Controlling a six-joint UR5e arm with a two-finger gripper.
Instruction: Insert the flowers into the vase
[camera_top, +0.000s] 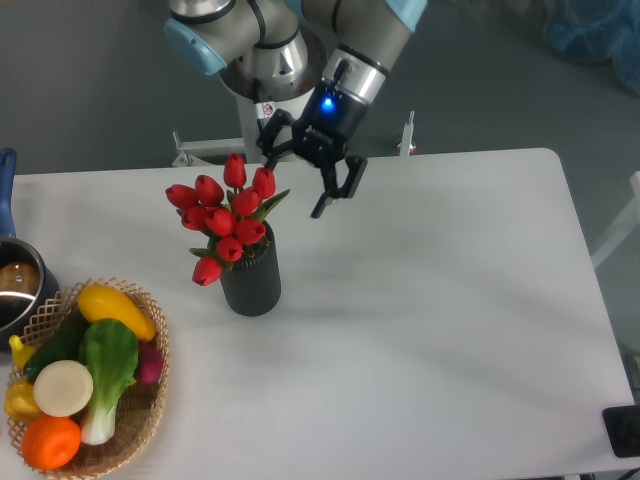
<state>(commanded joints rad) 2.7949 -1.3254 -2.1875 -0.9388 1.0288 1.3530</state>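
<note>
The flowers (226, 224) stand in the vase (251, 281) on the table (430, 300), buds fanning above the mouth, 1 bud drooping over the left rim because the bunch is wider than the opening. My gripper (298, 168) hangs above and right of them, fingers spread, pinching nothing, leaving the insertion apparently done.

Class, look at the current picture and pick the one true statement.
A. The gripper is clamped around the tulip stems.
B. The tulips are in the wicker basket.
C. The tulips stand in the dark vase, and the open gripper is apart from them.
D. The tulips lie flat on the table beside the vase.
C: the flowers rise out of the vase, while the gripper hangs open above and to their right, touching nothing.
</note>
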